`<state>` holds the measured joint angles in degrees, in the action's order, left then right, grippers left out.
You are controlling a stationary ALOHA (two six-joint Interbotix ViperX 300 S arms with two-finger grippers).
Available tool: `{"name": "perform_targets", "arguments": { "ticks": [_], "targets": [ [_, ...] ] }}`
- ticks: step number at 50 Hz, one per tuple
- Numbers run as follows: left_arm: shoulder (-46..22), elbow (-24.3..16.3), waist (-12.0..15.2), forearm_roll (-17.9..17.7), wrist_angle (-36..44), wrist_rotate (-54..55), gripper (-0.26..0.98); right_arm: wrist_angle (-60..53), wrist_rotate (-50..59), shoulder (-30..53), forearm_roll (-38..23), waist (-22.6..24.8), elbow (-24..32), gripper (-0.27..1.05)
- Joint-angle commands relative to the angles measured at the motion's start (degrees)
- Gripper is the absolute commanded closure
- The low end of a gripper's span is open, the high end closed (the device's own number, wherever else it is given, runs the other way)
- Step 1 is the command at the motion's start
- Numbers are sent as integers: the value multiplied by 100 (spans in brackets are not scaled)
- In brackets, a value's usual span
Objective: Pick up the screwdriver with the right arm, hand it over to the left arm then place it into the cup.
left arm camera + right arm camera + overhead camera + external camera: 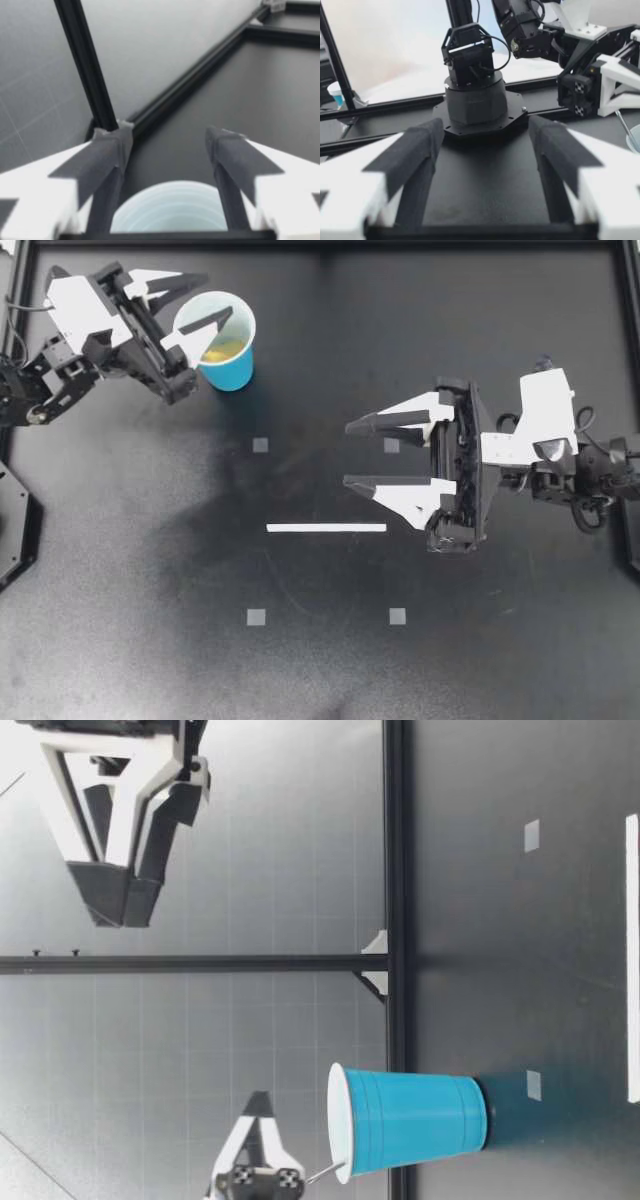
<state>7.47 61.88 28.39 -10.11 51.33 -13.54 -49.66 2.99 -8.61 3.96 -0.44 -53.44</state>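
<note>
1. We are looking down on a blue plastic cup (236, 370). It is round-rimmed, with a smooth pale inside, and is standing upright on the matte black table (130, 570).
2. The screwdriver (226, 340) is resting inside the cup, its yellowish handle showing low against the cup's inner wall. In the low view its thin metal shaft (321, 1175) is leaning out past the cup's rim.
3. Our left gripper (218, 295) is hovering just above the cup's mouth. Its two wedge-shaped fingers, white with dark tips, are spread wide and gripping nothing. One finger is crossing over the cup's opening and the other is lying outside the rim.
4. In the left wrist view the cup's white interior is showing below the gripper, between its parted fingers.
5. Our right gripper (347, 453) is hanging well apart from the cup, over the middle of the table. Its fingers are parted wide and holding nothing, with the dark tips pointing toward the cup's side of the table.
6. A flat, narrow white strip (326, 528) is lying on the table well apart from the cup. Four small grey square markers (260, 445) are framing the strip, one of them sitting near the cup.
</note>
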Motion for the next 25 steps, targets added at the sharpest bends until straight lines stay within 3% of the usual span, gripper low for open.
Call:
{"name": "perform_targets", "arguments": {
  "ticks": [1,8,13,25],
  "targets": [
    [246,-105,18,9,9,18,13,-35,9,-105,9,-26,53,10],
    [589,-35,-18,114,-44,202,13,-35,9,-114,9,-26,62,10],
    [905,0,-255,316,-185,475,13,-35,18,-132,18,-26,53,10],
    [1626,53,-1459,624,-747,967,13,35,9,-281,9,-26,18,11]
  ]
}}
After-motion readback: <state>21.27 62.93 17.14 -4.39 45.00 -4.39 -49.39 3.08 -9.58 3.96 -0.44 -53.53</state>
